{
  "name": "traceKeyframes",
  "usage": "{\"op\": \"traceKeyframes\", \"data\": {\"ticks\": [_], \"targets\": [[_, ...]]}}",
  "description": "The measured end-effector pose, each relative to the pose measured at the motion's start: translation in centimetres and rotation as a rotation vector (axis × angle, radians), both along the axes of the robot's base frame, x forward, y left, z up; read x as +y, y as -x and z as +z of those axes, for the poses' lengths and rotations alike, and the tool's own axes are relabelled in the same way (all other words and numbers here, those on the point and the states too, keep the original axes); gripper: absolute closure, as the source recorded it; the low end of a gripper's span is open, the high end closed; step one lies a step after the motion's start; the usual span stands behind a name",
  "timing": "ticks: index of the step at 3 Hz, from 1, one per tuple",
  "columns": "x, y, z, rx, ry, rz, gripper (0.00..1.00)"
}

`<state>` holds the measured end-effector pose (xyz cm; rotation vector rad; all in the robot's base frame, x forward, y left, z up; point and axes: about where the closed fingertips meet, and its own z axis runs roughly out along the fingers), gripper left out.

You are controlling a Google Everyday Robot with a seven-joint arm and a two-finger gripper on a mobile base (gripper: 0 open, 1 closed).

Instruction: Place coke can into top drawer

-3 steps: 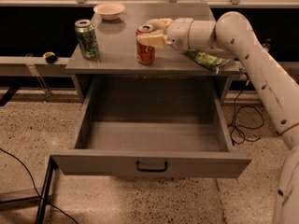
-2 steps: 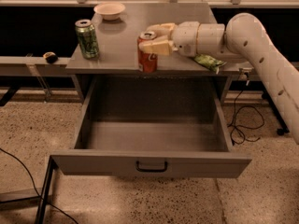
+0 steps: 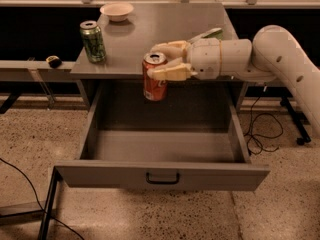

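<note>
The coke can (image 3: 155, 79) has been carried off the surface (image 3: 165, 29) since the earlier frames. One second ago it stood near the front edge; now it is held clear of that edge, lower in the view, above the open top drawer (image 3: 125, 176). The end effector (image 3: 153, 62) has been brought forward with it. Its two pale fingers (image 3: 171, 73) are closed on the upper part of the can, one behind the rim and one in front. The can is kept upright, its silver top visible, and its base is seen against the dark space below the surface, not touching the drawer floor. The white arm is extended from the right across the front right corner of the surface.

The drawer is unchanged, pulled fully out, with its dark handle (image 3: 162, 178) centred on the front panel. The green can (image 3: 93, 41) has been left at the left edge of the surface and the bowl (image 3: 116, 11) at the back. A green packet (image 3: 213, 33) is partly hidden behind the end effector.
</note>
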<state>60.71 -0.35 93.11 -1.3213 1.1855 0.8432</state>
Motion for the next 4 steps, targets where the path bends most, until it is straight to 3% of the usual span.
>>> {"op": "traceKeyframes", "data": {"ticks": [1, 2, 4], "targets": [[0.0, 0.2, -0.2, 0.002, 0.002, 0.003, 1.0], [0.2, 0.0, -2.5, 0.011, 0.018, 0.003, 1.0], [-0.3, 0.3, -10.0, -0.088, 0.144, 0.14, 1.0]]}}
